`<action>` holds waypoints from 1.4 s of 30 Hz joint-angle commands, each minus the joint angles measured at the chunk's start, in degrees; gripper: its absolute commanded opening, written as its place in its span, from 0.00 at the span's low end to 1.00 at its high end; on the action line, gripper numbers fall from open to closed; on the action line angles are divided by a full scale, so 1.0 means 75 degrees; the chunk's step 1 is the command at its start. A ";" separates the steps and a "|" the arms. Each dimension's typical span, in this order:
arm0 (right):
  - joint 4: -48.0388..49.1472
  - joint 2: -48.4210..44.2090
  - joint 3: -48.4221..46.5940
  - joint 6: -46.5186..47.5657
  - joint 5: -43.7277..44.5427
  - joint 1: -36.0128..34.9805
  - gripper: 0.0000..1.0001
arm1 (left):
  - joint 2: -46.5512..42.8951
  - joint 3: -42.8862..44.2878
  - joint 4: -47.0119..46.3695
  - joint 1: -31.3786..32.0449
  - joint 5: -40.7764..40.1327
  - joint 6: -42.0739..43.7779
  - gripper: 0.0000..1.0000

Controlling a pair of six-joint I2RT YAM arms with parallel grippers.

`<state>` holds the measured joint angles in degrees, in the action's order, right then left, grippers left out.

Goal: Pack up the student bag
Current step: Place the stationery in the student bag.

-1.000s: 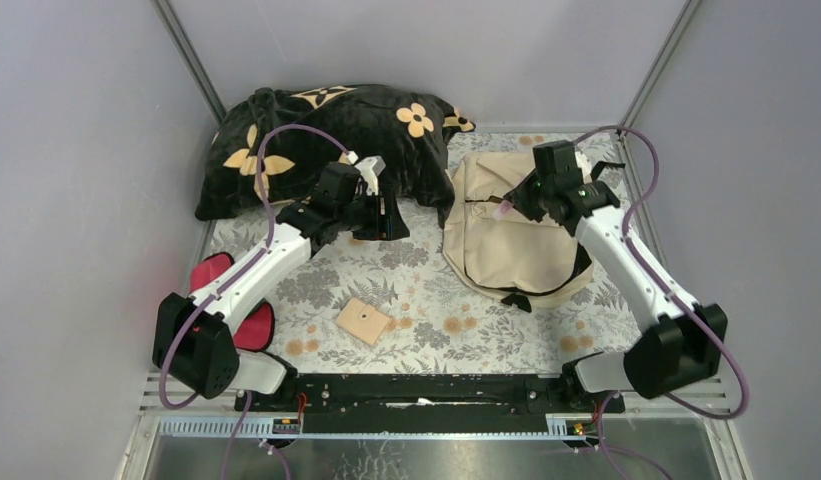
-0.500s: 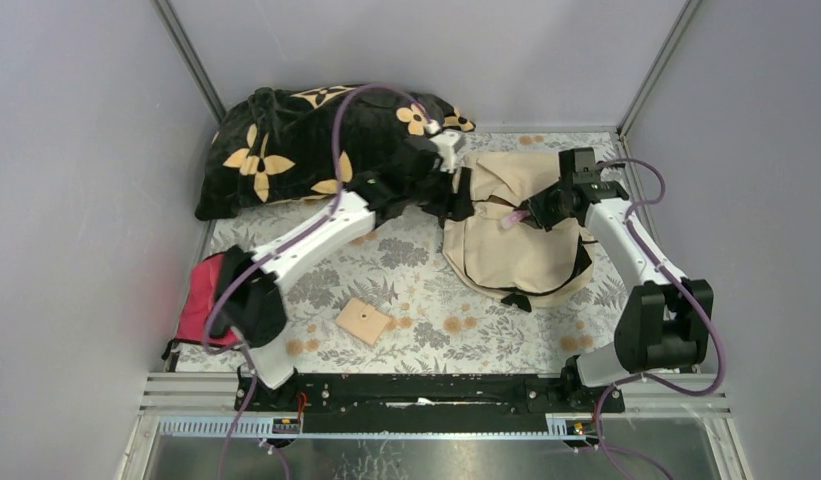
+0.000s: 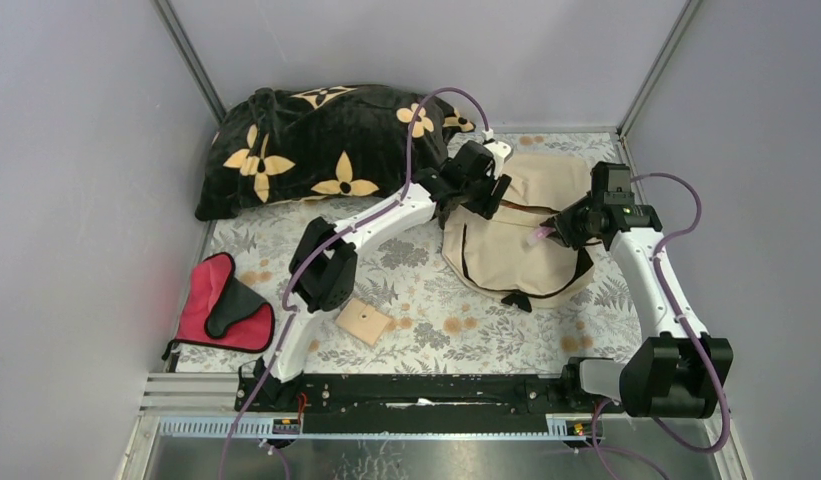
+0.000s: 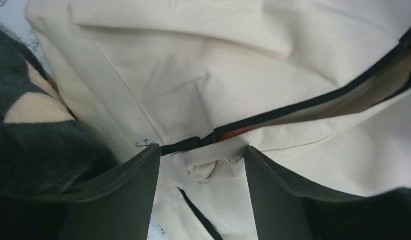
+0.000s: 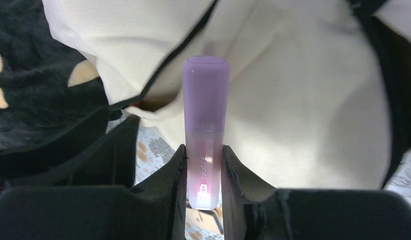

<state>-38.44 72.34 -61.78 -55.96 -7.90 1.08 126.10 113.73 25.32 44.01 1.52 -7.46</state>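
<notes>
The beige student bag (image 3: 511, 255) lies on the right of the flowered mat, and its dark zipper (image 4: 303, 105) is partly undone. My left gripper (image 3: 483, 190) is at the bag's upper left corner. It (image 4: 200, 156) is open, with the zipper's end and a bunched fold of cream fabric between its fingers. My right gripper (image 3: 560, 226) hovers over the bag's right half, shut on a translucent purple marker (image 5: 206, 125). The marker points left over the bag's front panel.
A large black pillow with tan flowers (image 3: 316, 150) fills the back left, touching the bag. A red-and-black pouch (image 3: 221, 315) lies at the near left. A small tan square block (image 3: 364, 322) sits near the front middle. Grey walls close in both sides.
My left arm has swung right from in front of the pillow to the bag's upper left corner. My right gripper has moved right over the bag, still holding the marker.
</notes>
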 commanded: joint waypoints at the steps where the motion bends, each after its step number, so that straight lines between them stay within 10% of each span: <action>1: -0.0578 -0.0448 0.0092 0.0466 0.0346 0.0080 0.00 | 0.0250 0.0433 -0.0331 0.0003 -0.0793 0.0214 0.68; 8: -0.0707 -0.0563 0.0102 0.0538 0.0254 0.0079 0.00 | 0.0594 0.0597 -0.0522 0.0000 -0.0553 -0.0057 0.59; 19: -0.0391 -0.0457 -0.0281 0.1402 -0.1016 0.0079 0.00 | 0.0099 0.0330 -0.1139 0.0001 -0.0899 -0.0389 0.05; 24: -0.0494 -0.0518 -0.0209 0.1753 -0.1181 0.0078 0.00 | -0.0002 0.0411 -0.1204 -0.0006 -0.0802 -0.0547 0.06; 28: -0.0506 -0.0563 -0.0103 0.1810 -0.1183 0.0079 0.00 | 0.0073 0.0427 -0.1202 0.0003 -0.0724 -0.0588 0.54; 30: -0.0490 -0.0566 -0.0068 0.1816 -0.1207 0.0078 0.00 | 0.0162 0.0473 -0.1148 0.0003 -0.0650 -0.0578 0.64; 42: -0.0354 -0.0540 0.0036 0.1779 -0.1320 0.0078 0.00 | 0.0377 0.0650 -0.1272 0.0003 -0.0533 -0.0680 0.54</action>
<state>-42.78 69.67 -61.25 -43.46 -15.16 1.52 128.73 116.33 20.86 44.21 -2.46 -12.03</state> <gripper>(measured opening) 0.291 0.567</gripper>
